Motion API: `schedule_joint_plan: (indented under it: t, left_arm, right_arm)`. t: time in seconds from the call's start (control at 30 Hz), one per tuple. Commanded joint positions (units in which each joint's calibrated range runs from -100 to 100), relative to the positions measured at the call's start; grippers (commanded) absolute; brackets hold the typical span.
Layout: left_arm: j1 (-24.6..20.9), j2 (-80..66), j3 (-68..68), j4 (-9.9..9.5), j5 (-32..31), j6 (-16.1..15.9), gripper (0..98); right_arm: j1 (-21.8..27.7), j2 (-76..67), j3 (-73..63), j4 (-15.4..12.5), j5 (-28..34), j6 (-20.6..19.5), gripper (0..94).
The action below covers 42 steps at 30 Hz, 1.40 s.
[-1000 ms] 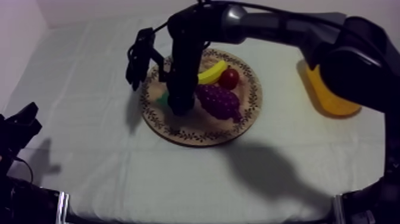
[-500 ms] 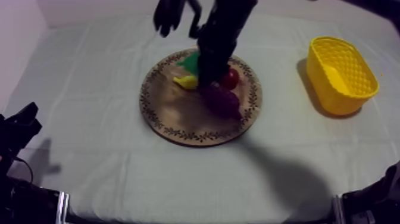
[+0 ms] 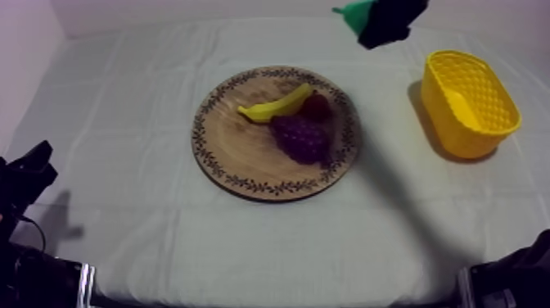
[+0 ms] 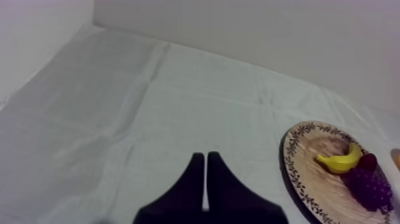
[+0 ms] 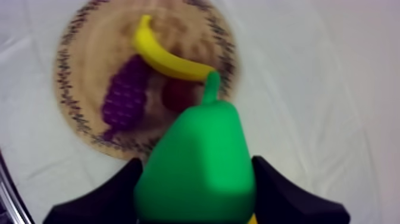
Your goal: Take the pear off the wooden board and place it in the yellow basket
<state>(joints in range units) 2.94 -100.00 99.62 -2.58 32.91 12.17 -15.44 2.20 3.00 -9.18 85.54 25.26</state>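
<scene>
My right gripper (image 3: 385, 23) is high above the table's far side, left of the yellow basket (image 3: 470, 103), shut on the green pear (image 3: 354, 13). In the right wrist view the pear (image 5: 198, 164) sits clamped between the two black fingers (image 5: 107, 193), above the round wooden board (image 5: 83, 71). The board (image 3: 225, 139) holds a banana (image 3: 275, 105), a bunch of grapes (image 3: 301, 138) and a small red fruit (image 3: 317, 105). My left gripper (image 4: 205, 159) rests low over the cloth at the left, fingers together as a narrow wedge, well away from the board (image 4: 303, 173).
The basket stands at the table's right side with its opening up. In the top view the left arm (image 3: 24, 176) sits at the lower left edge. Bare cloth lies between board and basket.
My right gripper has lifted the pear off the board and carried it up and to the right, toward the basket. The banana on the board has stayed in place. The left arm has not moved.
</scene>
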Motion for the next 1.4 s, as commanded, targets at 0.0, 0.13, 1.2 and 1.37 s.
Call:
schedule_joint_plan:
  t: [0.0, 0.13, 1.2, 1.37]
  left_arm:
    - [-0.01, 0.0, 0.05, 0.02, -0.01, 0.02, 0.1]
    - [-0.01, 0.0, 0.05, 0.02, -0.01, 0.02, 0.1]
    - [-0.01, 0.0, 0.05, 0.02, -0.01, 0.02, 0.1]
    - [-0.01, 0.0, 0.05, 0.02, -0.01, 0.02, 0.1]
  right_arm:
    - [3.73, -0.59, 0.59, 0.07, -1.15, -0.1, 36.5]
    - [7.54, -1.45, 1.8, 0.17, -2.92, -0.48, 36.9]
    - [25.32, 2.83, 16.29, 0.2, -15.54, -2.32, 74.0]
    - [26.46, -1.34, 17.37, -0.33, -14.24, -2.39, 76.2]
